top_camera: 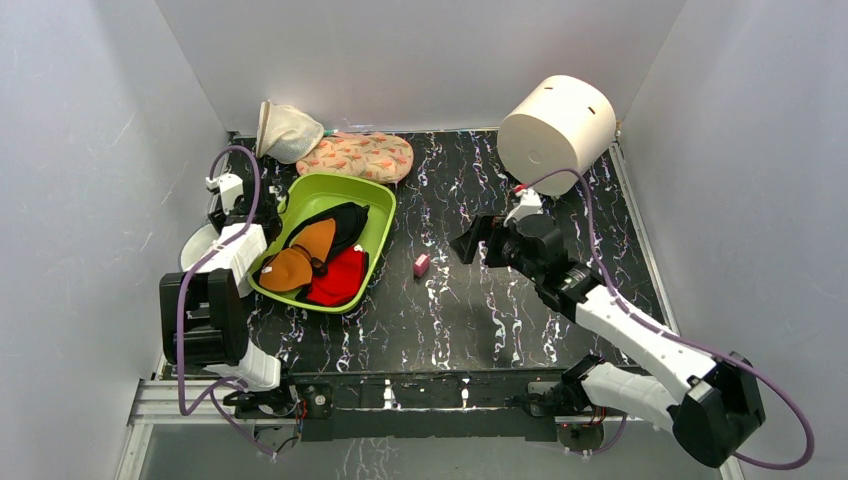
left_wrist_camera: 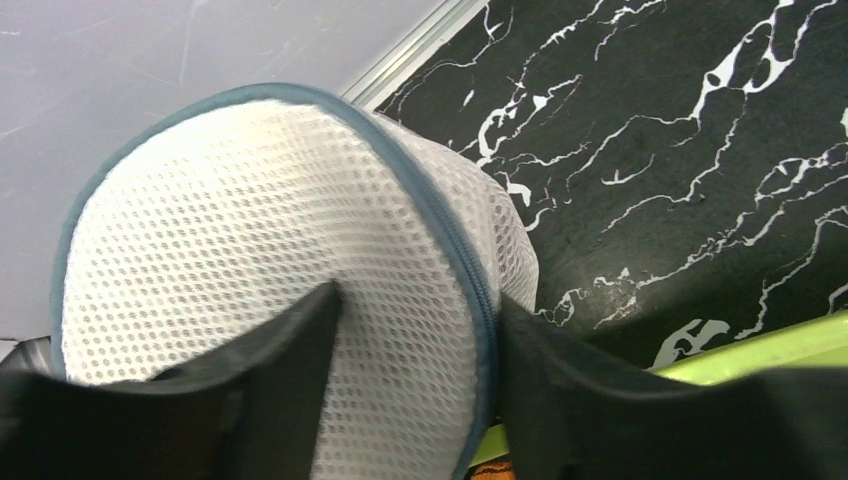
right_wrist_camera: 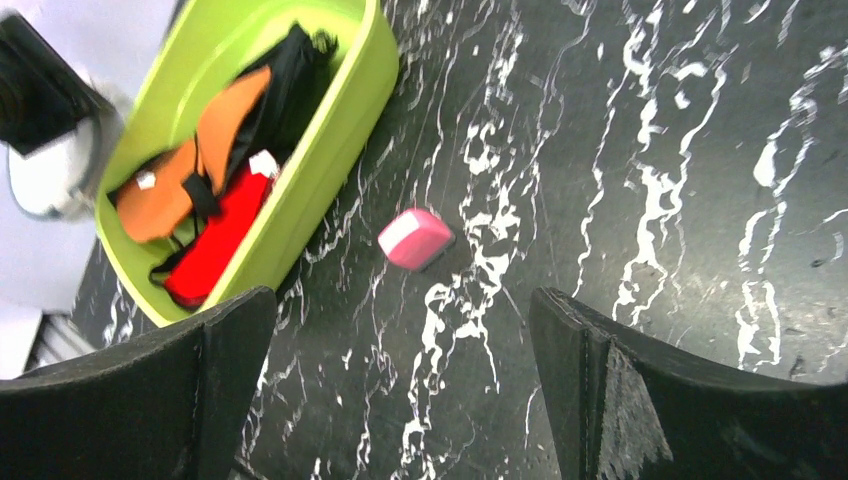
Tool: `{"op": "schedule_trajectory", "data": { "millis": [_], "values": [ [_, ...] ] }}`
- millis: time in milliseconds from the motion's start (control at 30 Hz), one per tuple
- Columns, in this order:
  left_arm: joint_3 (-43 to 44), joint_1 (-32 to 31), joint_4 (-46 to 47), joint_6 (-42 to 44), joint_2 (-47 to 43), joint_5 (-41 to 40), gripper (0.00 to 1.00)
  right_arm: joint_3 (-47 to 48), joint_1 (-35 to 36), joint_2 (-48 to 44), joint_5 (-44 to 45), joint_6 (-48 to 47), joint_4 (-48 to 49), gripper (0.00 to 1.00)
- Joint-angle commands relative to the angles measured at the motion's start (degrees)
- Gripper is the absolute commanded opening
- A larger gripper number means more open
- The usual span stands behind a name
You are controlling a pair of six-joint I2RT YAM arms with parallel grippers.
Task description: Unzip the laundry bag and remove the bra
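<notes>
The laundry bag (left_wrist_camera: 250,220) is a round white mesh dome with a dark zip line (left_wrist_camera: 470,270) around its rim. It lies at the table's left edge by the wall, mostly under my left arm (top_camera: 193,246), and shows as a blur in the right wrist view (right_wrist_camera: 50,180). My left gripper (left_wrist_camera: 418,300) is closing on it: one finger dents the mesh, the other presses against the zip rim. The bra is in the green tub. My right gripper (top_camera: 478,240) hangs open over bare table (right_wrist_camera: 402,300), holding nothing.
A lime green tub (top_camera: 380,235) beside the bag holds orange, black and red garments (right_wrist_camera: 215,190). A small pink block (top_camera: 421,264) lies right of it. At the back are a cream mesh pouch (top_camera: 285,130), a floral pad (top_camera: 360,155) and a big white cylinder (top_camera: 556,125).
</notes>
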Motion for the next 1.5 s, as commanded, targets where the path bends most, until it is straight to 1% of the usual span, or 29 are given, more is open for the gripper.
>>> {"op": "schedule_trajectory", "data": {
  "millis": [0, 100, 233, 267, 433, 500, 600, 733, 833, 967, 1033, 1100, 1167, 1333, 1467],
  "values": [
    [1.1, 0.3, -0.3, -0.2, -4.3, 1.9, 0.32, 1.1, 0.3, 6.0, -9.5, -1.8, -0.8, 0.98],
    [1.2, 0.4, -0.2, -0.2, -7.4, 2.8, 0.21, 1.6, 2.0, 10.9, -13.3, -2.5, -1.3, 0.98],
    [1.4, 0.3, 0.5, 0.6, -12.7, 3.2, 0.10, 2.8, 6.5, 16.9, -13.1, -2.3, -0.4, 0.98],
    [1.4, 0.4, 0.8, 0.9, -14.9, 3.4, 0.09, 3.0, 7.2, 18.3, -12.6, -1.6, 0.1, 0.98],
    [0.3, 0.4, 3.4, 2.7, -22.7, 5.5, 0.00, 5.0, 7.7, 24.6, -12.1, 2.2, 4.5, 0.87],
    [-0.3, 0.3, 4.9, 3.4, -25.2, 7.8, 0.00, 6.1, 7.7, 27.3, -11.2, 2.9, 5.8, 0.84],
    [-0.6, 0.0, 7.2, 5.5, -28.1, 14.1, 0.00, 7.8, 7.7, 30.5, -9.8, 3.1, 7.2, 0.80],
    [0.8, -1.4, 7.1, 7.3, -29.7, 20.2, 0.00, 10.1, 7.7, 34.0, -9.2, 2.5, 8.3, 0.74],
    [1.4, -2.9, 8.1, 9.2, -30.3, 27.3, 0.00, 10.7, 7.7, 35.6, -9.8, 1.8, 10.6, 0.72],
    [1.9, -5.4, 9.2, 10.4, -31.1, 38.3, 0.00, 12.4, 7.7, 38.7, -9.4, 0.8, 12.7, 0.65],
    [1.9, -7.1, 9.6, 11.4, -31.6, 42.5, 0.00, 13.8, 7.7, 40.6, -8.8, 0.3, 13.4, 0.62],
    [2.0, -8.9, 9.7, 12.4, -32.0, 45.0, 0.00, 15.5, 7.7, 43.3, -8.2, -0.2, 14.0, 0.59],
    [2.1, -10.5, 9.6, 13.3, -32.4, 46.5, 0.00, 17.3, 7.7, 45.5, -7.9, -0.5, 15.1, 0.59],
    [1.9, -13.1, 9.8, 14.4, -33.3, 48.5, 0.00, 22.6, 7.7, 51.2, -8.6, -0.8, 16.4, 0.59],
    [1.9, -13.9, 9.8, 14.6, -33.4, 50.3, 0.00, 25.8, 7.7, 53.4, -11.5, 0.7, 17.5, 0.61]
  ]
}}
